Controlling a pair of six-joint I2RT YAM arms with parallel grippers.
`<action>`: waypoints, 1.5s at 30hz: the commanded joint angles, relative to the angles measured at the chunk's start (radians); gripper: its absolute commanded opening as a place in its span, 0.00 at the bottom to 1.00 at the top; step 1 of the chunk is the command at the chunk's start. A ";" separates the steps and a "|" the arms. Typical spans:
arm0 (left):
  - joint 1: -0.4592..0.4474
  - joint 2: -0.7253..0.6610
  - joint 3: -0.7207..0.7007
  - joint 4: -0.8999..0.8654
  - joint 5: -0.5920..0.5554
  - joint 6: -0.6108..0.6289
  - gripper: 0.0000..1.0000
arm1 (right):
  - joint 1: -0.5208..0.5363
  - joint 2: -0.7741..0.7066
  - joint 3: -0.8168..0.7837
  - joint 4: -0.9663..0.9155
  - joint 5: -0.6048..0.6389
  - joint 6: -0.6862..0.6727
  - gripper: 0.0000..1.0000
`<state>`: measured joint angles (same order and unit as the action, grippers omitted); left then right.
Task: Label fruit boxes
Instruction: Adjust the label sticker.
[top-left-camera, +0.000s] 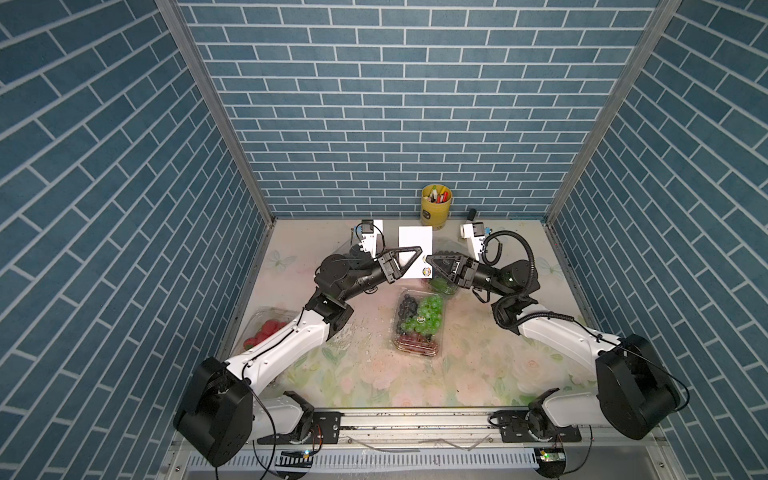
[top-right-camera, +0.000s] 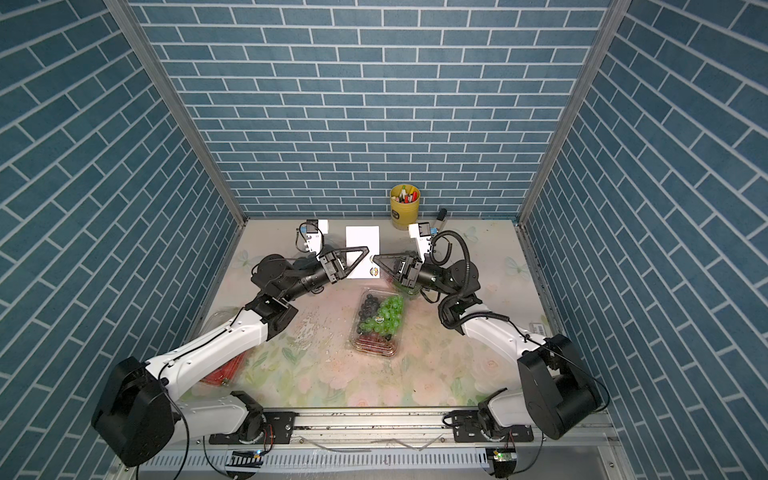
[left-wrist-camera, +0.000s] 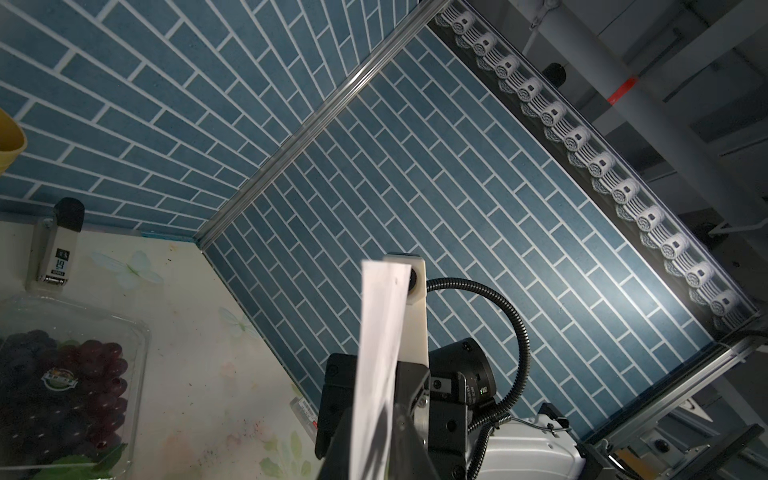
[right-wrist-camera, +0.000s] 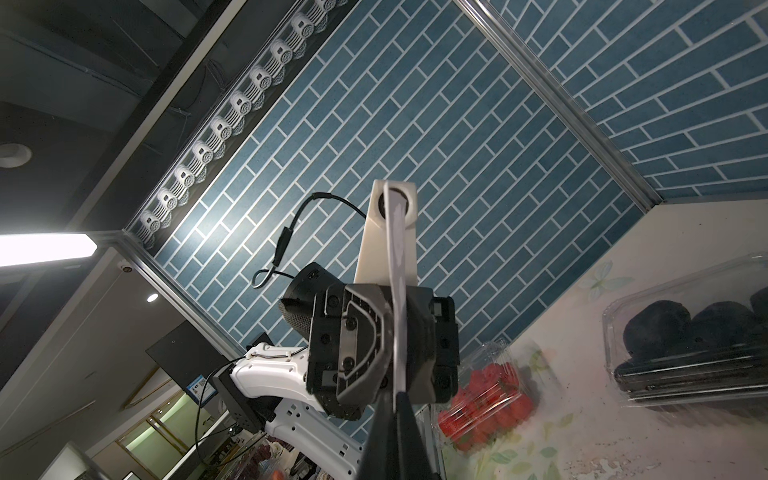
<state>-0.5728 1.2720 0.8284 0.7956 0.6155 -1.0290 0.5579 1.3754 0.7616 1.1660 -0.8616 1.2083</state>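
A white sticker sheet (top-left-camera: 413, 241) (top-right-camera: 361, 239) hangs upright above the back of the table. My left gripper (top-left-camera: 419, 250) (left-wrist-camera: 374, 457) is closing on one side of it. My right gripper (top-left-camera: 428, 259) (right-wrist-camera: 395, 399) is shut on the opposite edge, beside a small round sticker (top-left-camera: 427, 272). A fruit box of mixed grapes (top-left-camera: 417, 324) (top-right-camera: 378, 320) lies mid-table with a label on its lid. Another grape box (top-left-camera: 442, 286) (left-wrist-camera: 70, 386) sits under the right gripper. The strawberry box (top-left-camera: 266, 328) (right-wrist-camera: 486, 395) is half hidden by the left arm. The black-berry box (right-wrist-camera: 685, 332) lies at the back.
A yellow pen cup (top-left-camera: 436, 205) (top-right-camera: 405, 203) stands against the back wall. A small grey and black stapler-like tool (top-left-camera: 472, 214) (left-wrist-camera: 54, 249) lies to its right. Brick-patterned walls close three sides, and a metal rail (top-left-camera: 415, 419) runs along the front.
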 joint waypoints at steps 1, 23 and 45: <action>0.006 0.015 0.019 0.050 0.018 -0.007 0.10 | -0.002 0.004 0.001 0.073 -0.021 0.041 0.00; -0.001 0.062 -0.020 0.219 0.027 -0.138 0.00 | -0.003 0.075 0.028 0.204 -0.001 0.091 0.00; -0.001 0.104 -0.024 0.271 0.020 -0.170 0.00 | -0.002 0.024 0.007 0.227 -0.004 0.053 0.00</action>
<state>-0.5762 1.3743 0.8177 1.0458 0.6292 -1.2007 0.5507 1.4467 0.7616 1.3312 -0.8459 1.2594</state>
